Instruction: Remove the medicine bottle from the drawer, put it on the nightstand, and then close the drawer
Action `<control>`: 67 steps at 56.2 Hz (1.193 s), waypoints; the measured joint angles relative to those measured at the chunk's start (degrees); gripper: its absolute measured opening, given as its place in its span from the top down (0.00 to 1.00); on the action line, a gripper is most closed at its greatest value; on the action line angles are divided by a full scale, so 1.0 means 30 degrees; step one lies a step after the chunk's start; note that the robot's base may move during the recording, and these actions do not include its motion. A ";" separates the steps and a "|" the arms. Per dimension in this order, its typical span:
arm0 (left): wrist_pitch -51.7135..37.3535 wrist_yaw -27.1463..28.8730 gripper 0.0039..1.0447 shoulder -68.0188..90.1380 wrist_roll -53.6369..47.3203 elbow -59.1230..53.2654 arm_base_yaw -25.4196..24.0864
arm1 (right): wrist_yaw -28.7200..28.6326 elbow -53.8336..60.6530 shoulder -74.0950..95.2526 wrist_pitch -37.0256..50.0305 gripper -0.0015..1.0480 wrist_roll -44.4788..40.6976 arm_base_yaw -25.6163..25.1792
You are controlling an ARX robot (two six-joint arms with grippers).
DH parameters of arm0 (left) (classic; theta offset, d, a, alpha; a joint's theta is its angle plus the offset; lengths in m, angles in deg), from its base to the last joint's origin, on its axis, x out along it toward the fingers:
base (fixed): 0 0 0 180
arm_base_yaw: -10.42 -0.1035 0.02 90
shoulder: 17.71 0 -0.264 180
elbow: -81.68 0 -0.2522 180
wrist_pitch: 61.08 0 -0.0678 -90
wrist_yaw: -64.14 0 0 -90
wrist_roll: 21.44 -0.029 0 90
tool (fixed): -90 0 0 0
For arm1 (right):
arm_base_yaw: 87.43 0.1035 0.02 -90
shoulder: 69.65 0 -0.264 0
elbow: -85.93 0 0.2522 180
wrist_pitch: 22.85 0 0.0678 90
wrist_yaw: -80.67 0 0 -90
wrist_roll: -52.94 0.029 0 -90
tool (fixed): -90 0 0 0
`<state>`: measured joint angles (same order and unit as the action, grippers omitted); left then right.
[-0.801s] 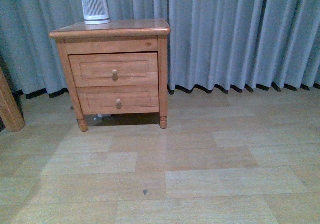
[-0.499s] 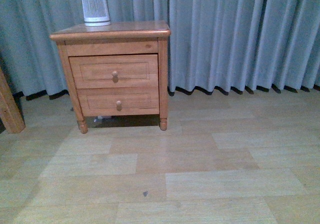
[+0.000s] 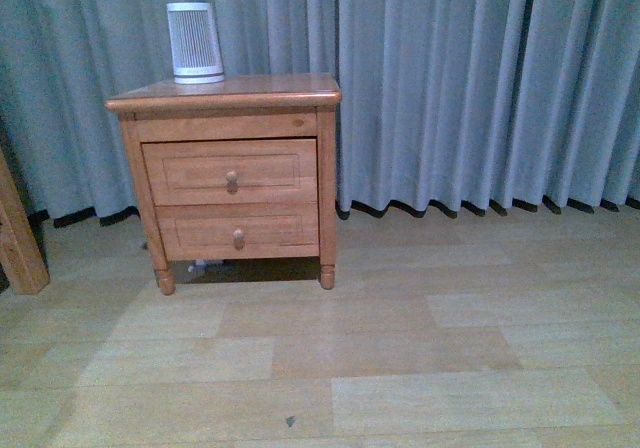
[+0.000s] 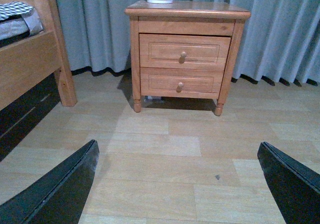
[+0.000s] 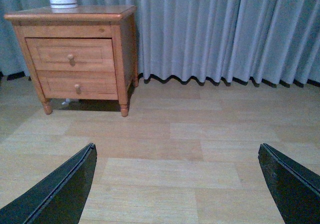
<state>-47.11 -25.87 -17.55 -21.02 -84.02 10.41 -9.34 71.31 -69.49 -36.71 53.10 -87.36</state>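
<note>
Both the left tool [image 4: 176, 146] and right tool [image 5: 175, 146] gape empty, well short of the orange-brown wooden nightstand [image 3: 228, 99]; its upper recessed-panel drawer [image 3: 190, 171] is shut, medicine bottle unseen, presumably inside, so a slipped grip on the small round pale knob [image 3: 232, 178] is the likely fault.

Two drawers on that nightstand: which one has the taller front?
The upper drawer: its panelled front is taller than that of the lower drawer beneath it. Both are shut.
</note>
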 joint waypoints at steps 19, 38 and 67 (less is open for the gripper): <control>0.0000 0.0000 0.06 0.0000 0.0000 0.0000 0.0000 | 0.0000 0.0000 0.0000 0.0000 0.07 0.0000 0.0000; 0.0000 0.0000 0.06 0.0000 0.0000 0.0000 0.0000 | 0.0007 0.0000 0.0000 0.0000 0.07 0.0000 0.0000; 0.0000 0.0007 0.06 0.0000 0.0007 0.0000 0.0000 | 0.0000 0.0000 0.0000 0.0000 0.07 0.0007 0.0000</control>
<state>-47.11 -25.85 -17.55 -20.99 -84.02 10.41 -9.34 71.31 -69.49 -36.71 53.12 -87.36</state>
